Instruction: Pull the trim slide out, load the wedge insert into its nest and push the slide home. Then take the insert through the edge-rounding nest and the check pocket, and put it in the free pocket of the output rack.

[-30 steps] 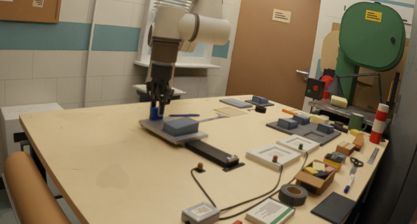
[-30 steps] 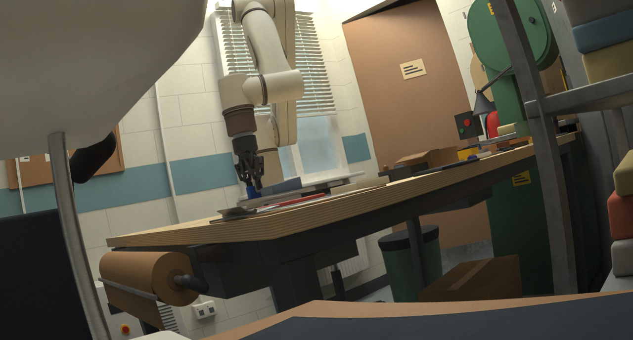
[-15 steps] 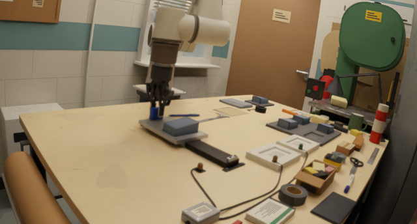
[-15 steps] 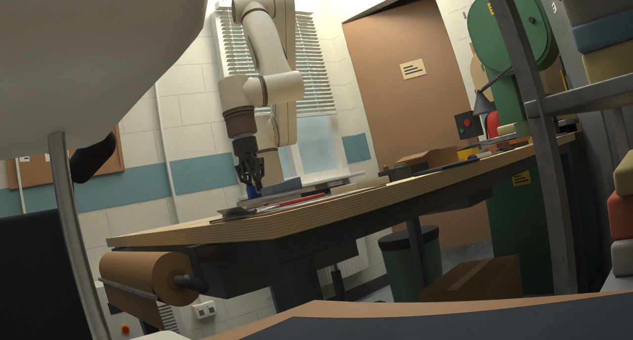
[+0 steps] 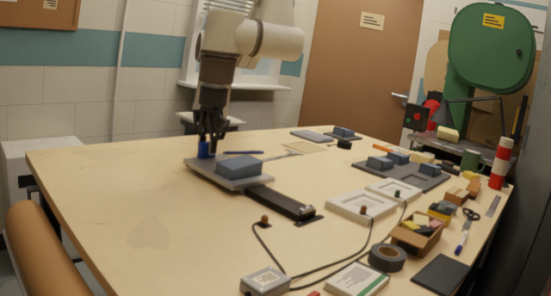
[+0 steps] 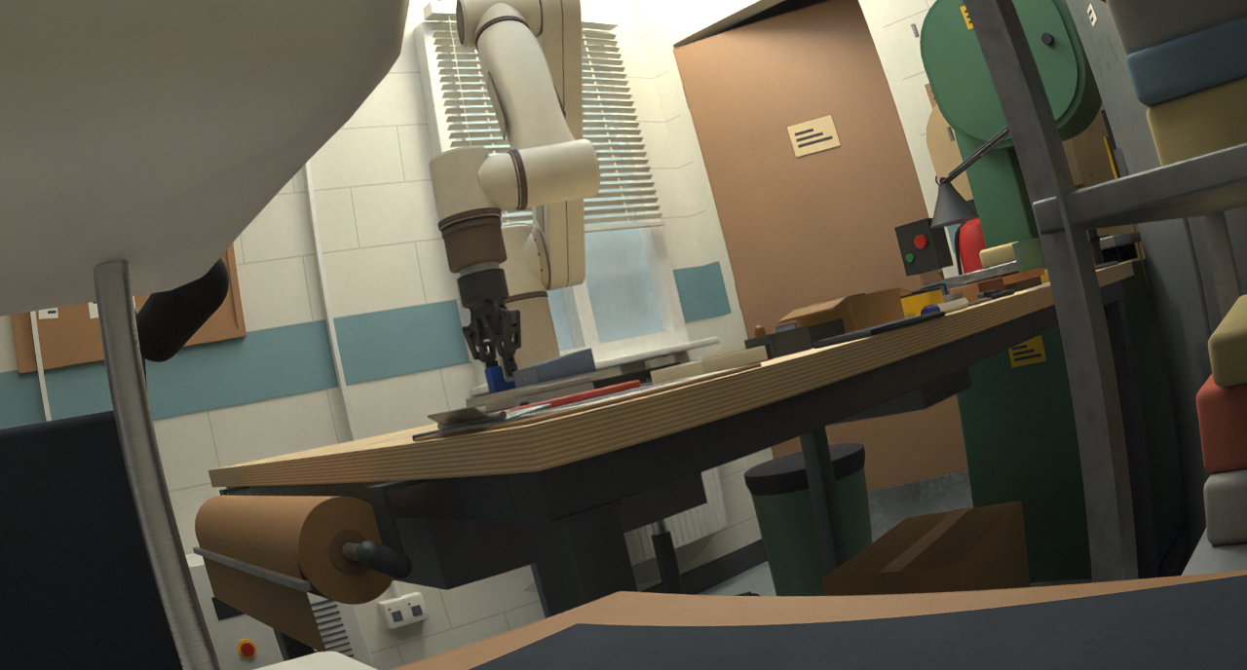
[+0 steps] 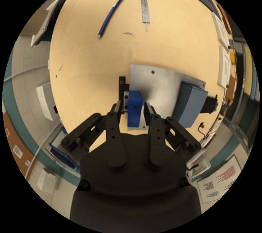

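The wedge insert is hidden or too small for me to pick out among the parts at the right of the table. The trim slide is a grey plate carrying a grey-blue block on a black rail. Its blue handle stands at the plate's far-left end. My gripper hangs straight down over the handle, open, holding nothing, one finger on each side of the handle.
Behind the slide lie a blue pen and a steel caliper. To the right sit two white nests, a dark rack with grey-blue blocks, a parts box, tape roll and cables.
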Controlling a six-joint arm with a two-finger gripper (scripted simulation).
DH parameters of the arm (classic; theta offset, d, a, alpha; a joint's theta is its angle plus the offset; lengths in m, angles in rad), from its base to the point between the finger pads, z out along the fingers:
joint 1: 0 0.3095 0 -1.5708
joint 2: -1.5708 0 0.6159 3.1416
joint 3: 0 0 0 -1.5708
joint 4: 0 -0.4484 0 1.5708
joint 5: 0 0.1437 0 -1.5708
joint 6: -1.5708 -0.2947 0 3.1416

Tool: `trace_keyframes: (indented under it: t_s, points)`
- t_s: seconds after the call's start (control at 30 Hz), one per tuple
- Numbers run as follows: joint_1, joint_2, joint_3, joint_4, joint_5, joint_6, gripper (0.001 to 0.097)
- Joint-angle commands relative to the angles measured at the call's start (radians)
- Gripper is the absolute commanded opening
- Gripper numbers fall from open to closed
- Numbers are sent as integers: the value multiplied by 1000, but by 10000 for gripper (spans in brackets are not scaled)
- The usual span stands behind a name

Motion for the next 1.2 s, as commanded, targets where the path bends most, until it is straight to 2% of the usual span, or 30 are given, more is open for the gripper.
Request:
trace_keyframes:
  t_s: [0.0,0.27,0.9,1.17]
  points:
    - [0,-1,0,0,0,0,480]
    - [0,-1,0,0,0,0,470]
    - [0,-1,0,0,0,0,90]
    - [0,-1,1,0,1,0,80]
